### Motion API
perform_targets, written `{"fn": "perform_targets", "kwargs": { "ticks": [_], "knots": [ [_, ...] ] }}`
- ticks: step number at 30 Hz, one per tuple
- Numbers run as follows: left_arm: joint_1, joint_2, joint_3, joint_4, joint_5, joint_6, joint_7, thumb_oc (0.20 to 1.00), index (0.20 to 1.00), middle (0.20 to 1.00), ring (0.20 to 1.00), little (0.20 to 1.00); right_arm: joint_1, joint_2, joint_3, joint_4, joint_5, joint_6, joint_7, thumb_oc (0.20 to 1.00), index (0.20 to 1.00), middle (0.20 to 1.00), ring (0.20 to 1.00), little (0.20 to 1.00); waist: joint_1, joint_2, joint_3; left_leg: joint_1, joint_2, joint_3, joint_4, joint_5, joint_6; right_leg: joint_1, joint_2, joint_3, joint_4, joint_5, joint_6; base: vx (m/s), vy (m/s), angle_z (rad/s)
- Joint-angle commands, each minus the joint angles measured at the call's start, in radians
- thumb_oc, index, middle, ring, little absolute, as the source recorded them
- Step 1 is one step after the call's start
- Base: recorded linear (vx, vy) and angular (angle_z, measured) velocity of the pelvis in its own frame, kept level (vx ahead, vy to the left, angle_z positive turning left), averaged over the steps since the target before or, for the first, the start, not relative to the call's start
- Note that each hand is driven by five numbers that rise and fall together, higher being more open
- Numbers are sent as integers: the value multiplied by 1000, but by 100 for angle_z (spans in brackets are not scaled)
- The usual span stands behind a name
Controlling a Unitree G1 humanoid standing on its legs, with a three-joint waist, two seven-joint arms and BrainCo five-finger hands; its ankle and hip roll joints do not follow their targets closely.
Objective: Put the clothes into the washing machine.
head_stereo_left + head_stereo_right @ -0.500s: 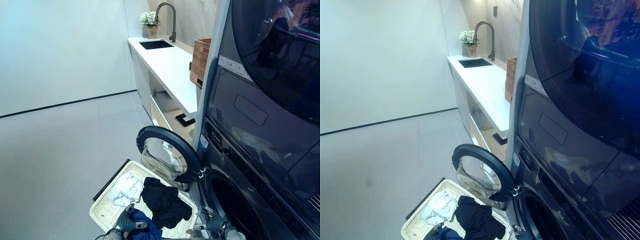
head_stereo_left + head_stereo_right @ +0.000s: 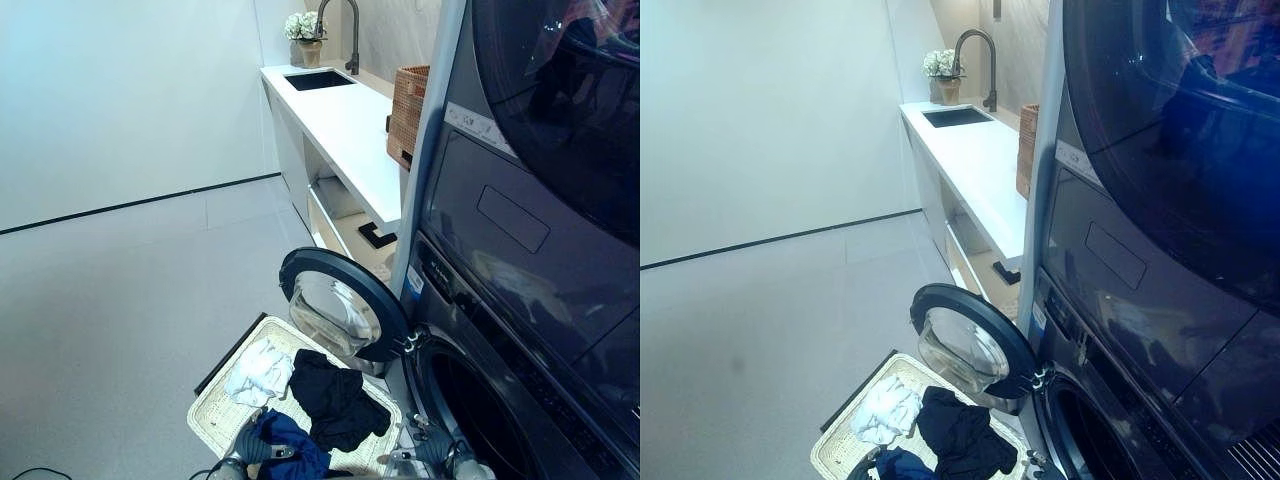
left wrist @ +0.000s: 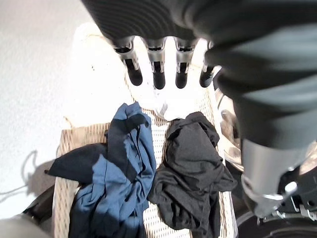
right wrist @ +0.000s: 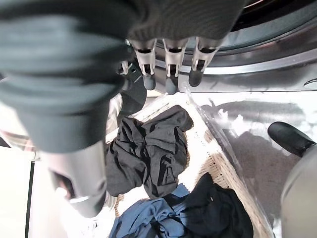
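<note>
A pale wicker laundry basket (image 2: 212, 412) stands on the floor in front of the washing machine (image 2: 500, 400), whose round door (image 2: 345, 305) is swung open toward the basket. In the basket lie a white cloth (image 2: 258, 370), a black garment (image 2: 335, 400) and a blue garment (image 2: 290, 445). My left hand (image 3: 154, 74) hovers over the basket with straight fingers and holds nothing; the blue garment (image 3: 114, 183) and the black one (image 3: 190, 173) lie below it. My right hand (image 4: 168, 69) hangs open between the basket and the drum rim (image 4: 277, 44), above the black garment (image 4: 148, 153).
A second dark machine (image 2: 560, 120) is stacked above the washer. To its left runs a white counter (image 2: 345, 130) with a sink (image 2: 320, 80), a tap, a flower pot (image 2: 308, 35) and a brown wicker box (image 2: 408, 110). Bare grey floor (image 2: 120, 300) spreads to the left.
The whole picture has shifted slightly, so the camera moved. The clothes, the basket and both hands stand as before.
</note>
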Motion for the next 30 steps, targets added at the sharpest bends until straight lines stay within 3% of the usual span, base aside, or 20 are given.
{"fn": "perform_targets", "kwargs": {
  "ticks": [1,4,11,13,16,17,21,23,25,27,30],
  "knots": [
    [-91,2,-14,9,57,-39,71,1000,1000,1000,1000,1000,-86,21,6,25,47,-29,3,1000,1000,1000,1000,1000,29,-53,43,5,-79,-88,1,-58,35,8,7,35,12,-11,13,0,0,0],
    [-92,1,-12,11,62,-34,91,1000,1000,1000,1000,1000,-85,21,3,27,54,-33,2,1000,1000,1000,1000,1000,29,-53,44,3,-79,-89,1,-58,35,7,7,33,10,-10,14,0,0,0],
    [-105,23,-53,-6,297,-35,283,1000,1000,1000,1000,1000,-92,9,4,13,86,-49,27,1000,1000,1000,1000,1000,26,-46,59,-6,-61,-68,1,-48,27,-19,6,22,66,-33,11,0,0,0],
    [-171,50,-108,-30,367,1,358,1000,1000,1000,1000,1000,-139,-15,20,-18,118,-54,35,1000,1000,1000,1000,1000,10,-35,107,-49,-39,-28,18,-23,18,-91,-1,2,158,-60,8,-183,64,-1],
    [-243,60,-142,-34,396,18,392,1000,1000,1000,1000,1000,-203,-26,20,-20,124,-56,23,1000,1000,1000,1000,1000,-6,-24,155,-92,-19,11,28,-2,5,-148,-9,-17,202,-72,4,-288,111,1],
    [-293,65,-169,-45,438,36,421,1000,1000,1000,1000,1000,-239,-34,13,-24,150,-62,4,1000,1000,1000,1000,1000,-19,-19,189,-134,-3,52,52,12,-11,-185,-19,-37,225,-77,2,-215,92,13],
    [-372,82,-204,-56,457,78,478,1000,1000,1000,1000,1000,-289,-51,14,-50,182,-69,-26,1000,1000,1000,1000,1000,-29,-17,251,-240,9,66,125,25,-32,-279,-32,-45,296,-91,-1,-221,78,12],
    [-418,98,-220,-64,421,141,531,1000,1000,1000,1000,1000,-315,-67,26,-69,205,-71,-40,1000,1000,1000,1000,1000,-33,-14,284,-311,14,61,163,37,-40,-351,-34,-42,344,-96,-5,-138,64,6],
    [-436,105,-217,-63,404,159,545,1000,1000,1000,1000,1000,-328,-72,29,-73,213,-75,-44,1000,1000,1000,1000,1000,-32,-14,297,-341,15,55,175,40,-42,-379,-34,-40,361,-98,-6,-121,35,1],
    [-488,115,-189,-51,338,201,594,1000,1000,1000,1000,1000,-373,-76,40,-84,248,-88,-54,1000,1000,1000,1000,1000,-26,-20,324,-416,17,54,212,42,-42,-454,-35,-41,404,-102,-8,-224,13,-2],
    [-573,155,-112,-34,258,197,614,1000,1000,1000,1000,1000,-439,-84,45,-115,301,-103,-78,1000,1000,1000,1000,1000,-9,-29,362,-544,8,29,292,34,-44,-573,-35,-38,490,-116,-8,-163,-23,5]
  ]
}}
